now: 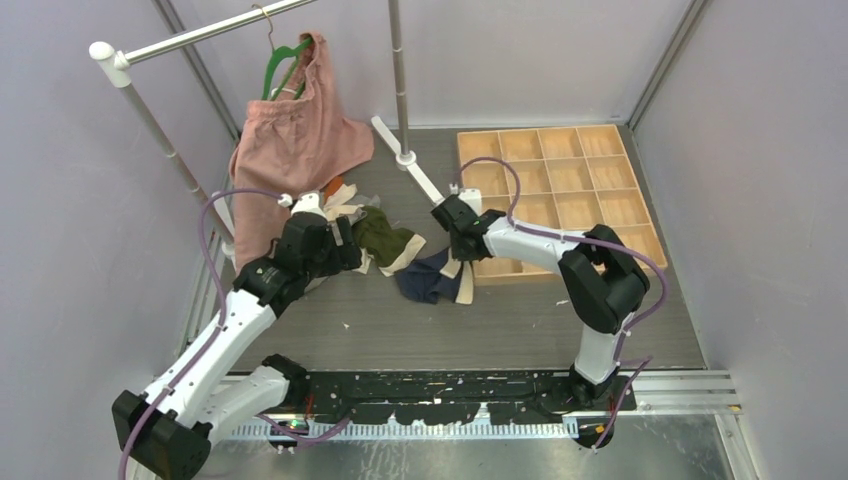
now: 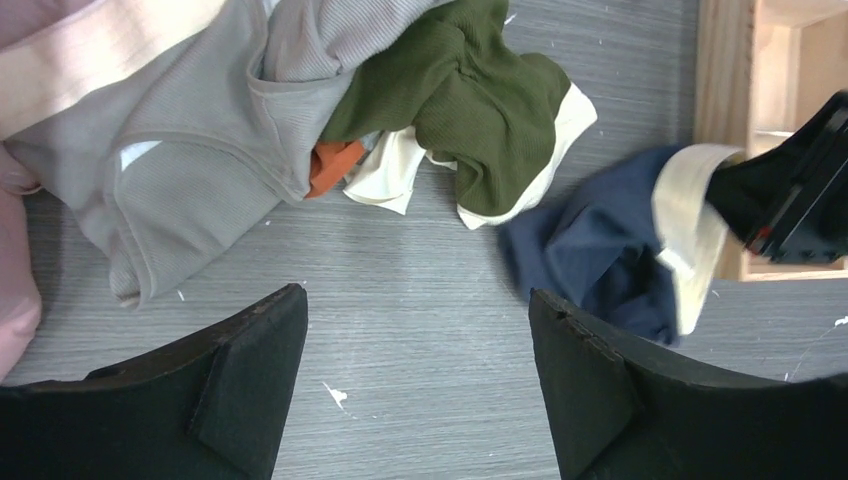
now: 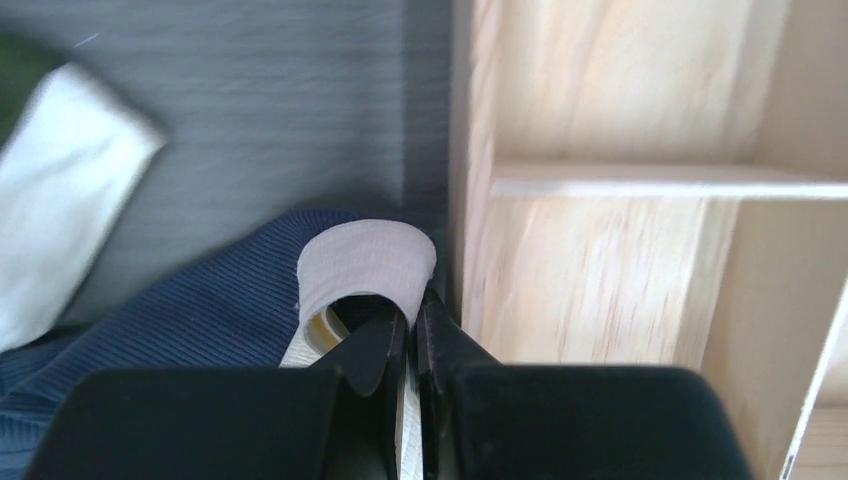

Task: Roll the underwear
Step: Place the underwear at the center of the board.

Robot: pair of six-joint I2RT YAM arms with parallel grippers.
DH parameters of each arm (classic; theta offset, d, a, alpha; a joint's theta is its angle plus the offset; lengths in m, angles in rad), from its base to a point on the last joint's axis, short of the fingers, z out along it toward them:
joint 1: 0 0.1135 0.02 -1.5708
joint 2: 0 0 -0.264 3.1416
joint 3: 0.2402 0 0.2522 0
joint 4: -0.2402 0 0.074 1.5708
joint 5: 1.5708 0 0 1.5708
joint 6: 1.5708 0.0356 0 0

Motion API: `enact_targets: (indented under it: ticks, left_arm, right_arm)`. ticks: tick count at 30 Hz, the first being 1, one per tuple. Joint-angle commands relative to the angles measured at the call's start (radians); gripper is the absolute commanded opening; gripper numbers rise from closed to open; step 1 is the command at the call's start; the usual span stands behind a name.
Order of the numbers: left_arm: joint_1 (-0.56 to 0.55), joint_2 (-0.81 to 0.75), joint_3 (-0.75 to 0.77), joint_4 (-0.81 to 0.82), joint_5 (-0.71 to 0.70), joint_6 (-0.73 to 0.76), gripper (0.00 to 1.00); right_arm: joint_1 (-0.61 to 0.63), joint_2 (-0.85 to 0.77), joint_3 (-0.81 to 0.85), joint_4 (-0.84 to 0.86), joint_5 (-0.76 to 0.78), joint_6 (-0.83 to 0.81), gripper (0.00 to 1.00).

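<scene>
Navy ribbed boxer briefs (image 3: 190, 320) w/ a wide cream waistband (image 3: 365, 262) lay on the grey wood-grain table (image 2: 420, 230), just beside the outer wall of a pale wooden compartment tray (image 3: 470, 150). R gripper (image 3: 410, 320) was pinched tight on a fold of that waistband. L gripper (image 2: 415, 310) hovered w/ jaws spread wide over bare table, near a heap of grey briefs (image 2: 190, 130), olive-green briefs (image 2: 470, 100) & orange briefs (image 2: 335, 165).

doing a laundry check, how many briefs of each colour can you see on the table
navy briefs: 1
green briefs: 1
grey briefs: 1
orange briefs: 1
pink cloth: unclear whether briefs, not counted
total: 4
</scene>
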Motion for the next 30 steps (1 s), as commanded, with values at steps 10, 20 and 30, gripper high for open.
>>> enact_targets:
  ticks: [10,20,30]
  left_arm:
    - [-0.002,0.038,-0.006,0.085,0.101,0.033,0.82]
    - [-0.208,0.072,-0.003,0.142,0.084,0.115,0.89]
    - [-0.432,0.102,-0.072,0.389,0.038,0.167,0.99]
  right_arm:
    - [-0.254,-0.083,-0.021,-0.117,0.178,-0.085,0.01]
    - [-0.181,-0.344,-0.077,-0.161,-0.310,-0.083,0.02]
    - [-0.149,-0.457,-0.186,-0.078,-0.629,0.041,0.04]
